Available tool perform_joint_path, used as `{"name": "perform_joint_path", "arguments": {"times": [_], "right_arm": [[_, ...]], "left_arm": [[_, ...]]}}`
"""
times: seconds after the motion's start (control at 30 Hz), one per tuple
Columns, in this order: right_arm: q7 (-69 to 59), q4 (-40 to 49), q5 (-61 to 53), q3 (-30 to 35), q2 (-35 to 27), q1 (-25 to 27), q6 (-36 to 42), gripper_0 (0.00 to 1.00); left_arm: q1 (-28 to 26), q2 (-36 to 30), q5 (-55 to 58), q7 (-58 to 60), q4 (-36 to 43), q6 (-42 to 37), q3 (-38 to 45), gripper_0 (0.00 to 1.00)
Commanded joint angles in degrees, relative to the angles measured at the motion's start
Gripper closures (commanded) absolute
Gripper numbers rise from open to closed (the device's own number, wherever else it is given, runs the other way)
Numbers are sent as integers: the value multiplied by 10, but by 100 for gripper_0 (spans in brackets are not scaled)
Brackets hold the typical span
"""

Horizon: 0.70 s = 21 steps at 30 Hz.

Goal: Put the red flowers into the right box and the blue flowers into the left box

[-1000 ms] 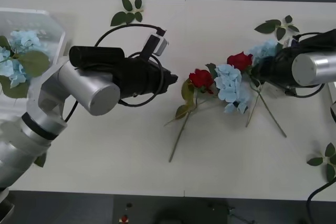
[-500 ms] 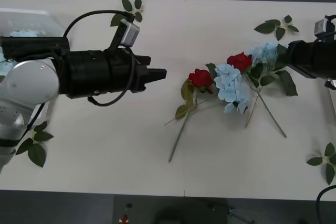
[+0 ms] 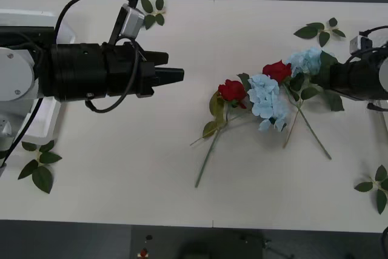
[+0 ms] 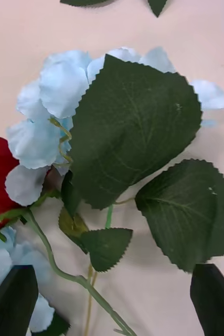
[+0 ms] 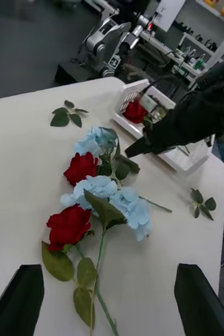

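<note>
The left box (image 3: 30, 17) is seen at the 9 o'clock edge of the desk (image 3: 121, 168), largely covered by the left arm, so its contents cannot be told. In the left wrist view, the right box (image 5: 123, 107) is shown at the far end of the desk with one red rose (image 5: 135, 111) lying inside it.

On the desk, two red flowers (image 3: 232, 90) and two blue flowers (image 3: 264, 98) are gathered in one overlapping heap, with stems trailing toward 6 o'clock. The left hand (image 3: 176, 76) is held above the desk, pointed toward 3 o'clock at the heap and well apart from it; its fingers are spread wide and nothing is gripped. The right hand (image 3: 315, 78) is set at the heap's 3 o'clock side, with fingers spread wide on either side of the large leaves (image 4: 138, 126) of the farther blue cluster (image 3: 306, 59), and nothing is clamped. Loose leaf sprigs (image 3: 148, 13) are scattered around the desk's edges.
</note>
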<state>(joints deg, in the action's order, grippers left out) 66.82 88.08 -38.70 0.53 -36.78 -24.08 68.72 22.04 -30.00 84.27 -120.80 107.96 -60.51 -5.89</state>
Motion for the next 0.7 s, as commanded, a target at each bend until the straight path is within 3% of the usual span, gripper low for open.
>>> {"name": "perform_joint_path", "arguments": {"times": [0.03, 0.17, 0.43, 0.7], "right_arm": [[-70, -28, 35, -39, -11, -47, -21, 15], [-95, -64, 65, -69, 2, -66, -53, 14], [-107, -123, 104, -89, 22, -93, -76, 14], [-109, -179, 131, -125, 29, -102, -111, 15]], "left_arm": [[-8, 8, 34, -92, 16, 3, 25, 1], [-36, 5, 82, -142, 16, -9, 42, 0], [-36, -29, 190, -218, -39, -79, 69, 0], [-35, -38, 192, -226, -41, -95, 74, 0]]}}
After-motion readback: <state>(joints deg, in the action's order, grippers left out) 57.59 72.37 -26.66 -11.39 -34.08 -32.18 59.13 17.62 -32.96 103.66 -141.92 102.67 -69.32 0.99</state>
